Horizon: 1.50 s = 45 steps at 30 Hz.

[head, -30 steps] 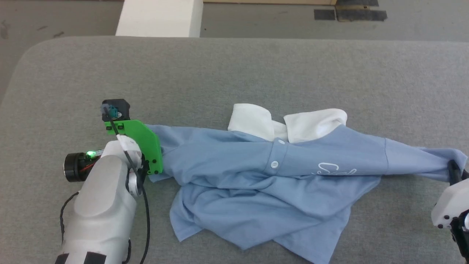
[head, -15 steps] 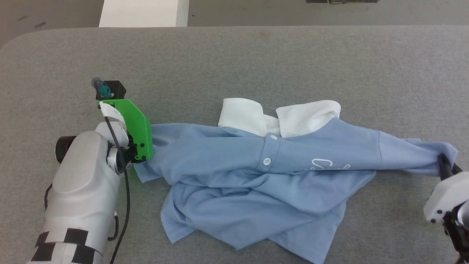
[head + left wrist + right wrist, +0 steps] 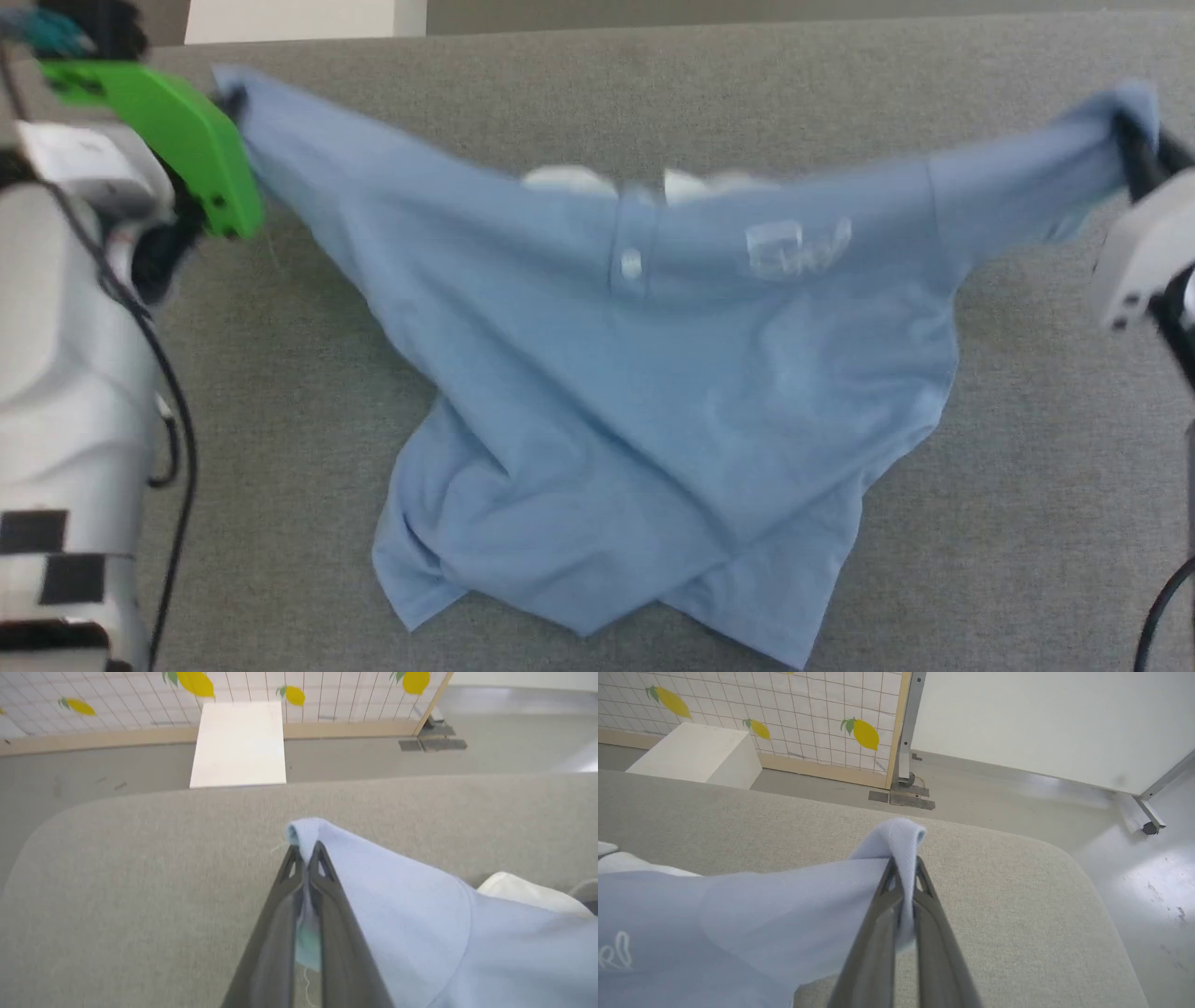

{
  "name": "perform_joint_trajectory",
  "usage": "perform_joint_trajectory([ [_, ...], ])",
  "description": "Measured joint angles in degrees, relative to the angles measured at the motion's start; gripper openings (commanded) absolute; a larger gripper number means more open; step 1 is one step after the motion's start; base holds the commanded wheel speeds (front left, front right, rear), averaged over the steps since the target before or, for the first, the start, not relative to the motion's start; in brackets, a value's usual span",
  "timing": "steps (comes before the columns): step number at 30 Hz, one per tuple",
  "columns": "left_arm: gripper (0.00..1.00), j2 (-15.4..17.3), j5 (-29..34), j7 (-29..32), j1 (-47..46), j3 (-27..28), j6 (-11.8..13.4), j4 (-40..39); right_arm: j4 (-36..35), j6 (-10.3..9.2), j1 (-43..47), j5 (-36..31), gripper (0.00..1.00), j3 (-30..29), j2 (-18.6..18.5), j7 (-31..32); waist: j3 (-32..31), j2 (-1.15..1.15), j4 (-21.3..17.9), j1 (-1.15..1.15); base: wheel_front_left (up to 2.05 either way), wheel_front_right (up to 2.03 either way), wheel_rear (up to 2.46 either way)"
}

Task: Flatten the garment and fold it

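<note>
The light-blue garment (image 3: pixel 653 373) hangs stretched between both arms, front facing me, with its white collar (image 3: pixel 616 182), a button placket and a blurred white script logo (image 3: pixel 798 245). My left gripper (image 3: pixel 229 98) is shut on the end of one sleeve (image 3: pixel 306 833) at the upper left. My right gripper (image 3: pixel 1125 131) is shut on the other sleeve end (image 3: pixel 901 835) at the upper right. The hem (image 3: pixel 597 597) rests rumpled on the grey table (image 3: pixel 1027 467). The wrist views show each sleeve pinched between my dark fingers (image 3: pixel 327 896) (image 3: pixel 882 924).
A white box (image 3: pixel 239 742) stands on the floor beyond the table's far edge. A tiled panel with lemon prints (image 3: pixel 784 714) and a metal stand (image 3: pixel 906 742) lie behind. The table's right rounded corner (image 3: pixel 1064 849) is close to my right gripper.
Both grippers have risen and moved apart toward the far side, lifting the garment's shoulders off the table and pulling the sleeves taut. The body now hangs open; the camera view also shifted.
</note>
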Motion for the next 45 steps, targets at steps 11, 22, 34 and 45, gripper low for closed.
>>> perform_joint_trajectory([
  [11,0.00,3.3,4.1,-12.1,-13.4,4.0,6.2,-8.6,12.4,0.00,-30.5,-2.4,0.00,7.0,-7.0,-0.2,5.7,0.00,-0.6,0.01,0.00,0.00,0.00],
  [22,0.00,3.5,6.3,-28.8,-28.2,8.6,11.9,-13.2,19.4,0.02,-55.1,-11.7,0.00,2.6,-2.9,-14.4,12.1,0.00,-1.2,0.01,0.00,0.00,0.00],
  [34,0.00,1.4,2.0,-29.5,-14.6,6.6,6.2,-7.3,26.6,0.02,-45.5,-7.8,0.00,4.9,-0.9,-22.2,9.4,0.00,-0.3,0.01,0.00,0.00,0.00],
  [45,0.00,-2.2,-6.0,-19.2,20.1,3.7,2.3,-9.3,20.8,0.02,-7.9,8.9,0.00,8.4,-3.3,-15.9,0.5,0.00,0.0,-0.01,0.00,0.00,0.00],
])
